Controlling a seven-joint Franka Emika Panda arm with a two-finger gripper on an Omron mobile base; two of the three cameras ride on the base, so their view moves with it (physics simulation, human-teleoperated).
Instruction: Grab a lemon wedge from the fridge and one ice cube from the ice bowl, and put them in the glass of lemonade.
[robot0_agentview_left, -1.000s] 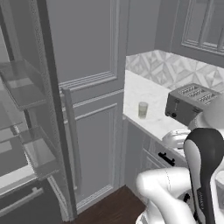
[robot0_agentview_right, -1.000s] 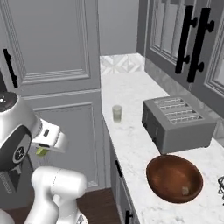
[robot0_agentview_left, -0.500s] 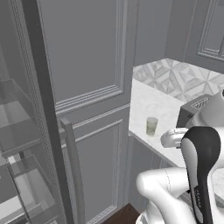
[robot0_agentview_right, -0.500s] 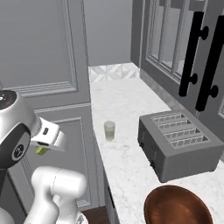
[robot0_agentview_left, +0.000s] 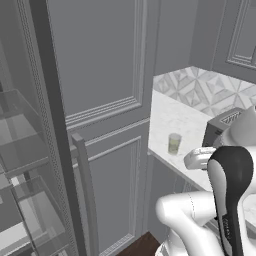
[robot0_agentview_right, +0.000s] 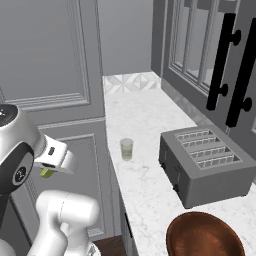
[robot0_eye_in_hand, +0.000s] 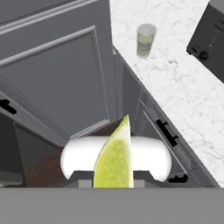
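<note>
From the left base view, the fridge (robot0_agentview_left: 45, 150) stands open at the left with its clear shelves showing, and the glass of lemonade (robot0_agentview_left: 174, 144) waits near the front edge of the marble counter (robot0_agentview_left: 172, 117), just ahead of the toaster (robot0_agentview_left: 220, 127). The robot's own arm crowds the lower right.

Over in the right base view, the gripper (robot0_agentview_right: 47, 171) hangs off the counter's left side, low beside the cabinet door, with a sliver of yellow-green — the lemon wedge (robot0_agentview_right: 47, 172) — peeking out beneath it. The glass sits well apart from it, up on the counter between the edge and the toaster. The ice bowl (robot0_agentview_right: 202, 235) rests at the near end of the counter, past the toaster.

Now the hand view: the wedge (robot0_eye_in_hand: 114, 159) is pinched upright between the closed jaws, its point aimed toward the glass at the top of the picture. The carry is the step in hand, it seems, and it wants care — lift first to clear the counter edge, then travel until the wedge sits squarely over the glass mouth. The glass is narrow, so release should come low and centred, or the wedge could clip the rim and drop onto the marble.
</note>
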